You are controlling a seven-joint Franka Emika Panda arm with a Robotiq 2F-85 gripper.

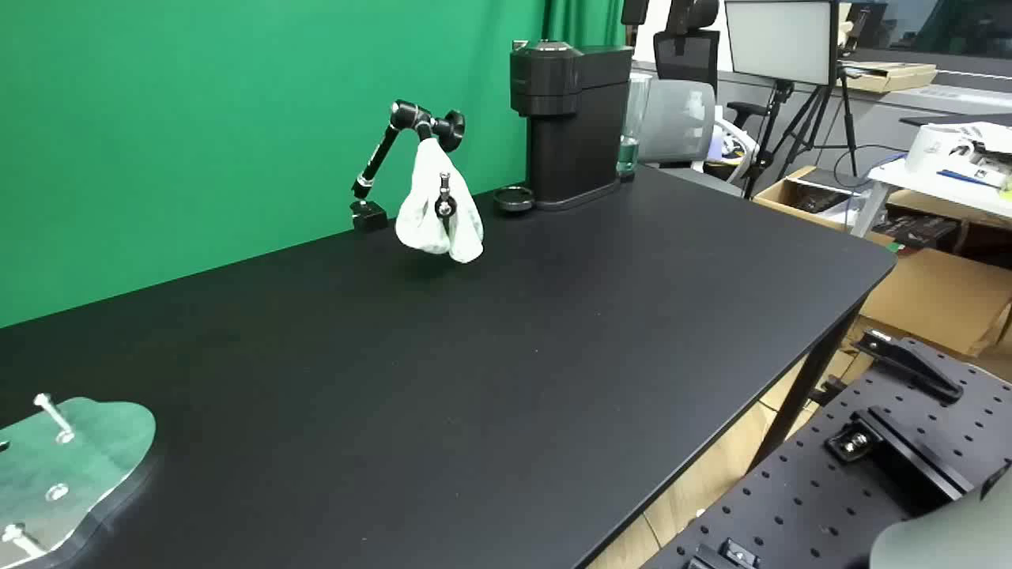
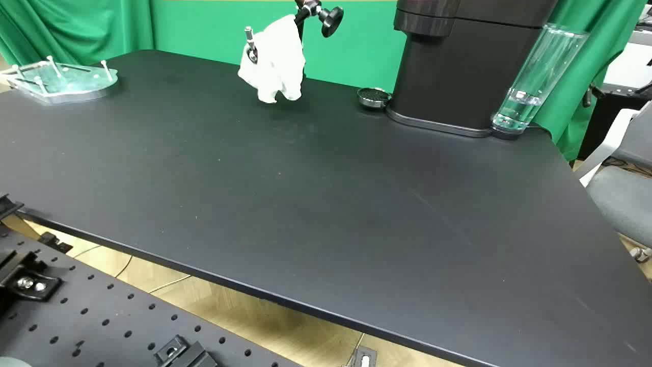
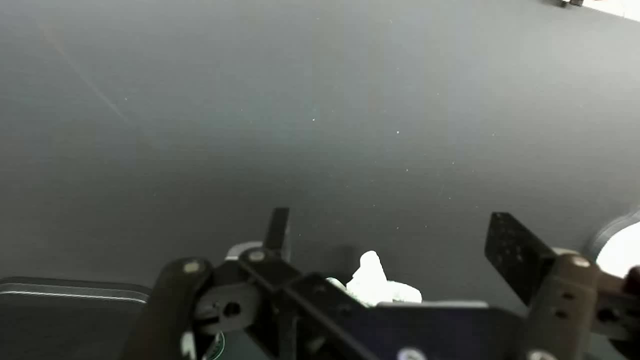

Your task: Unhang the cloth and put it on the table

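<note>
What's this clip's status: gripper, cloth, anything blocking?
Gripper open, away from cloth. Cloth hanging on black jointed stand. Stand's knob close to cloth's top, possible snag.

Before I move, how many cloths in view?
1: the white cloth, hanging from the black jointed stand over the table. Any behind the coffee machine would be hidden.

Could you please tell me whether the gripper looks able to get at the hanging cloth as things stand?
Probably yes: the gripper is open and the cloth hangs with loose lower folds, though a small knob protruding there could interfere.
</note>
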